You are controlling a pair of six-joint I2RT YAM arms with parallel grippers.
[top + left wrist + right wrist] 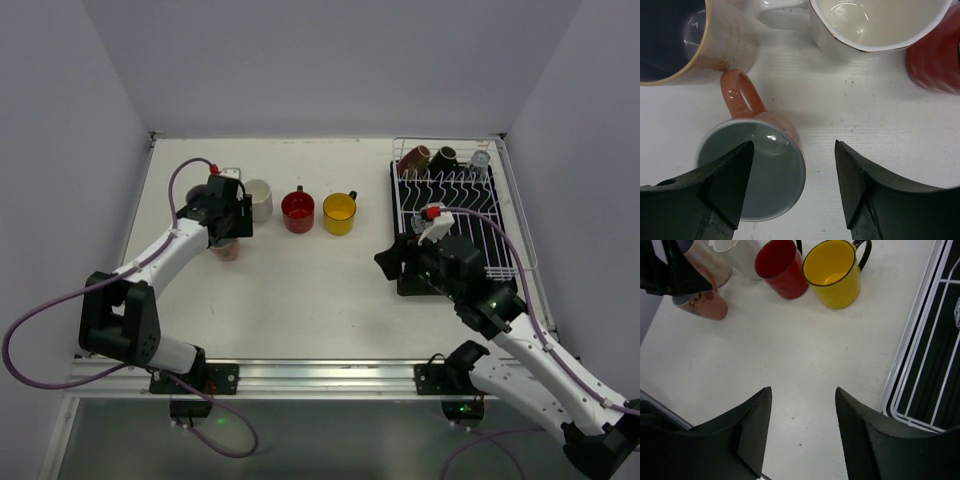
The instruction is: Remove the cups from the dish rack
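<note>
Jaws of the right gripper point(802, 390) stand spread and empty by the near left corner of the white wire dish rack point(458, 197). Its cups, a brown mug point(416, 156), a black mug point(443, 157) and a clear glass point(480, 158), sit along the far end; this arm is nearer. The left gripper point(793, 145), spread, straddles the rim of a salmon-pink mug point(765, 175) at the left.

Mugs on tabletop point(300, 300), cups in dish rack point(450, 192).
White mug point(259, 200), red mug point(298, 212), yellow mug point(340, 213) in a row; brown cup point(415, 157), black cup point(443, 158) at rack's far end.
</note>
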